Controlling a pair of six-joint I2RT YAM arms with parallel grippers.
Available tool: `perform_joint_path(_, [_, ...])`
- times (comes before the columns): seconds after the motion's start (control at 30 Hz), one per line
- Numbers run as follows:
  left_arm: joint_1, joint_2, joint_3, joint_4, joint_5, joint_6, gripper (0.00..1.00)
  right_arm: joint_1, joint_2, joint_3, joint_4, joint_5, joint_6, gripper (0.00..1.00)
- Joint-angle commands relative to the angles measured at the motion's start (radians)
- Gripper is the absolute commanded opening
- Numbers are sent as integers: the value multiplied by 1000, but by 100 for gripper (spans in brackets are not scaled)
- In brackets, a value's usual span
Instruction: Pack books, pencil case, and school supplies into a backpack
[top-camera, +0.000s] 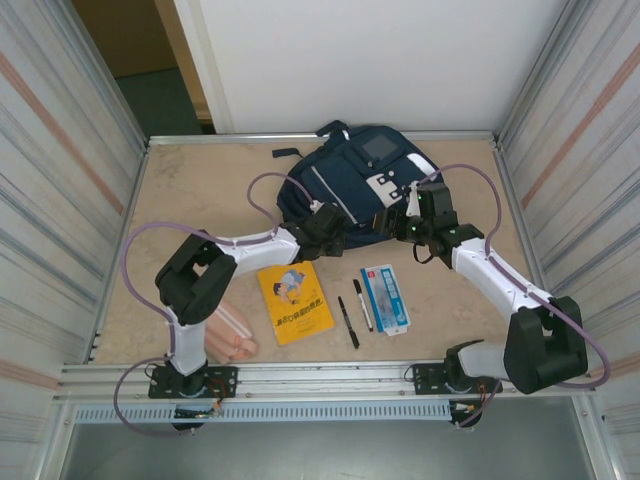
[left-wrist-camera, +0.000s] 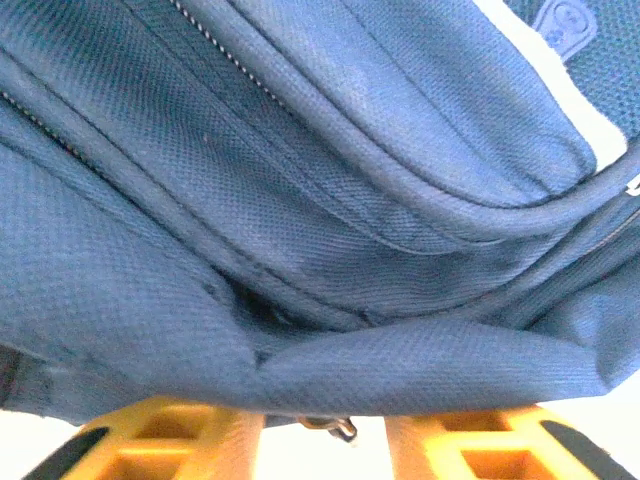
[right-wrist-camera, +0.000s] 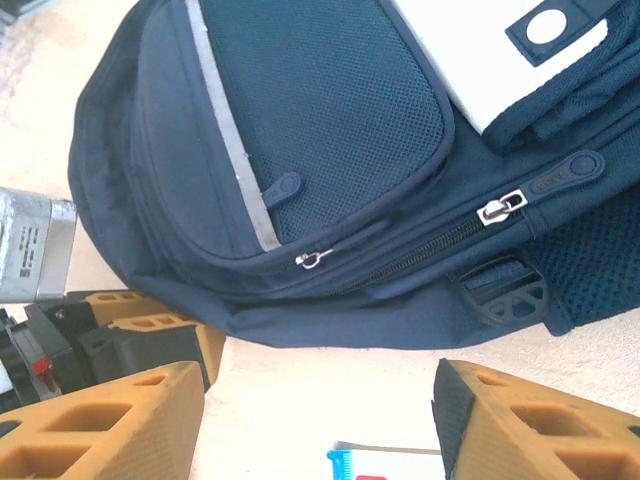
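Note:
The navy backpack (top-camera: 360, 185) lies at the back of the table, zipped shut. My left gripper (top-camera: 333, 228) is at its near left edge. In the left wrist view its jaws (left-wrist-camera: 325, 450) stand a little apart with a fold of backpack fabric (left-wrist-camera: 400, 365) over the tips and a small zipper ring (left-wrist-camera: 338, 428) hanging between them. My right gripper (top-camera: 413, 224) is open above the near right edge with bare table between its fingers (right-wrist-camera: 100, 420). The yellow book (top-camera: 294, 301), two black pens (top-camera: 347, 321), the blue-white box (top-camera: 385, 298) and the pink pencil case (top-camera: 232, 332) lie near the front.
Metal side walls (top-camera: 60, 200) and a front rail (top-camera: 320, 375) close in the table. Two zipper pulls (right-wrist-camera: 313, 259) show on the backpack's side in the right wrist view, where the box's corner (right-wrist-camera: 385, 465) peeks in below my right fingers.

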Motion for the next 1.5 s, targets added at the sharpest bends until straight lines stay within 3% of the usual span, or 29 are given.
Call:
perform_joint_path(0.0, [-4,16,37,3,-56,-22,22,-5,-45,-24,22,-7,-16,62])
perform_joint_path(0.23, [-4,-23,10,2,-45,-4,1,-5,-60,-42,10,-34,-27,62])
perform_joint_path(0.3, [-5,-41,-8,20,-37,11,0,-2,-42,-34,-6,-44,-24,62])
perform_joint_path(0.37, [-4,-56,-12,20,-17,36,0,13,-45,-27,-52,45,7,63])
perform_joint_path(0.43, [-4,-78,-9,8,16,70,0,16,-66,-30,-82,183,89,76])
perform_joint_path(0.5, [-5,-107,-20,15,69,93,0,3,-87,-32,-116,317,249,99])
perform_joint_path(0.53, [-5,-120,-28,26,95,100,0,-19,-91,-29,-155,330,356,99])
perform_joint_path(0.6, [-4,-141,-39,51,160,123,0,-94,-114,-79,-155,223,554,99])
perform_joint_path(0.67, [-5,-156,-37,61,210,151,0,-139,-134,-160,-7,71,621,100])
perform_joint_path(0.73, [-8,-168,-43,80,223,165,0,-129,-139,-167,27,48,658,96])
perform_joint_path(0.87, [-8,-178,-52,109,235,176,0,-53,-81,-41,-222,177,783,94])
perform_joint_path(0.93, [-13,-185,-55,114,238,179,0,-23,-28,-3,-298,164,874,92])
perform_joint_path(1.13, [-32,-208,-100,203,243,210,0,71,166,86,-225,1,1065,86])
perform_joint_path(1.2, [-38,-209,-101,210,231,219,0,94,217,130,-251,7,1107,71])
perform_joint_path(1.27, [-45,-207,-100,221,232,245,0,99,246,157,-249,16,1126,63])
perform_joint_path(1.47, [-45,-219,-143,296,251,246,0,98,283,174,-218,46,1170,61])
